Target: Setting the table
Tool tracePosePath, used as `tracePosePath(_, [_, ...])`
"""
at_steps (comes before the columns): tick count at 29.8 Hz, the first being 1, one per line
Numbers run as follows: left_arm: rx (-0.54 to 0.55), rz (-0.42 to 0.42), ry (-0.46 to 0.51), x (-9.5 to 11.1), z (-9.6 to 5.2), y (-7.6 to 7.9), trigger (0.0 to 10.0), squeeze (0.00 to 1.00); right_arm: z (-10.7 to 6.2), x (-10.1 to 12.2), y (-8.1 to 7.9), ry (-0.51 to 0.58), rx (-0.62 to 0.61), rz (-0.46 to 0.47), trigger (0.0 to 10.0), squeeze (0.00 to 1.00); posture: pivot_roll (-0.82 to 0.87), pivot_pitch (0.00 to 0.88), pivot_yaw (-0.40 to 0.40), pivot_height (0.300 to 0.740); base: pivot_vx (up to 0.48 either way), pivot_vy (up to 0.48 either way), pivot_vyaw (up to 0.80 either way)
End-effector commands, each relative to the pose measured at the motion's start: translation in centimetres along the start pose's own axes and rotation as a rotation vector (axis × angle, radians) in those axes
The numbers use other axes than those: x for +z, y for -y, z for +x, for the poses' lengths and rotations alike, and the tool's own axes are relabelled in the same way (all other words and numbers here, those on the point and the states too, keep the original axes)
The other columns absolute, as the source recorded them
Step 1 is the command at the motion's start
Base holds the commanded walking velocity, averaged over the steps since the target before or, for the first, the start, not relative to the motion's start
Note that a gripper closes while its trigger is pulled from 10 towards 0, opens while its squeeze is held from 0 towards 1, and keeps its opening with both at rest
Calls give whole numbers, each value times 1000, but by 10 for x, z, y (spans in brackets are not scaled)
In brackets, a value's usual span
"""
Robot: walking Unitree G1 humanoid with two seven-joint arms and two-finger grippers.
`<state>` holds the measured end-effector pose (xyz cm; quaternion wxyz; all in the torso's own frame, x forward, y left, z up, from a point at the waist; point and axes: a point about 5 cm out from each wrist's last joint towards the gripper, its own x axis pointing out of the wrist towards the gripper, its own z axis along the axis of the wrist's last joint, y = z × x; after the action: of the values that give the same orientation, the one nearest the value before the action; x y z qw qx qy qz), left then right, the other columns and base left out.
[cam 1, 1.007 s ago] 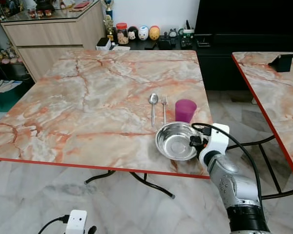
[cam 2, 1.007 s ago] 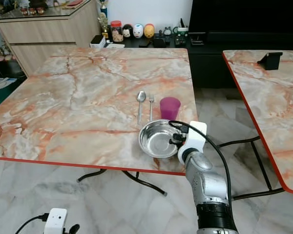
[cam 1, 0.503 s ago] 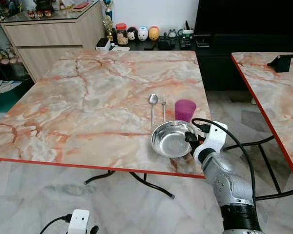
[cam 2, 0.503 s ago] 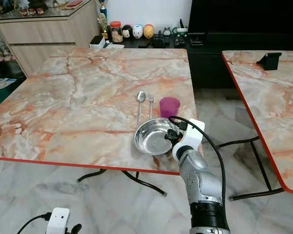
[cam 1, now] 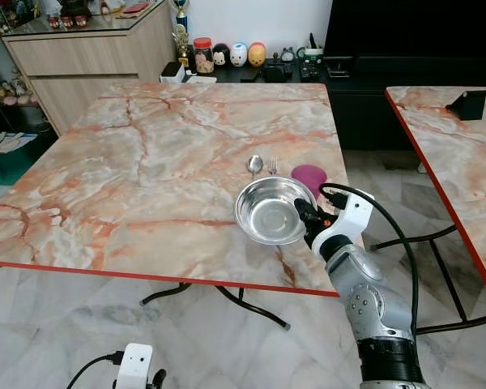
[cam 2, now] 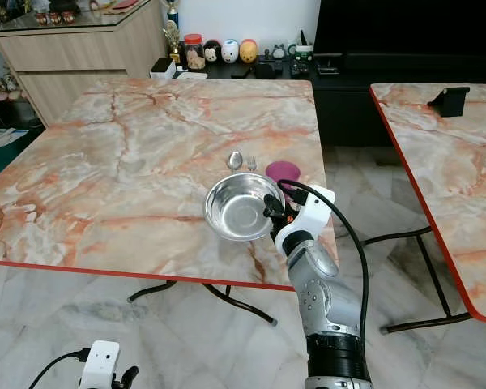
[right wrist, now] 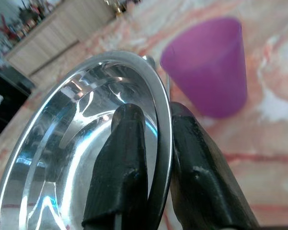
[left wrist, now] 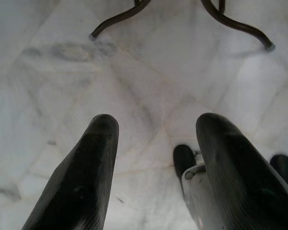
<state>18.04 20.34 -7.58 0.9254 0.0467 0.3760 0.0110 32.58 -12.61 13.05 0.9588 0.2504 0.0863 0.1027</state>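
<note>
Bowl (cam 1: 270, 210) in right fingers (right wrist: 122, 163) partly hides spoon (cam 1: 254, 164), fork (cam 1: 272, 162), cup (cam 1: 309, 175).

Marble-top table (cam 1: 146, 162) with red edge, second like table (cam 1: 462, 170) at right; pale marble floor (cam 1: 57, 324); wooden sideboard (cam 1: 81, 57); dark cabinet (cam 1: 405, 40); white wall (cam 1: 259, 20).

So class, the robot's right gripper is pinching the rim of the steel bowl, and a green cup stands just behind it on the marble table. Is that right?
Not quite: the cup is purple, not green, as the right wrist view shows. The rest holds: the right gripper pinches the steel bowl by its rim, above the marble table.
</note>
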Motion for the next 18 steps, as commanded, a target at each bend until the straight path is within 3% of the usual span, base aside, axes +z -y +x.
tracePosePath(1, [35, -49, -23, -7, -3, -6, 10000, 0, 0, 15, -12, 85, 49, -11, 10000, 0, -37, 0, 54, 740, 0, 0, 0])
tracePosePath(4, [57, -79, -28, -9, -4, -11, 10000, 0, -2, 21, -17, 119, 73, -1, 10000, 0, -43, 0, 54, 740, 0, 0, 0])
tracePosePath(18, [31, -47, -49, -14, -5, -7, 10000, 0, -5, 23, -22, 158, 105, 14, 10000, 0, -46, 0, 54, 740, 0, 0, 0])
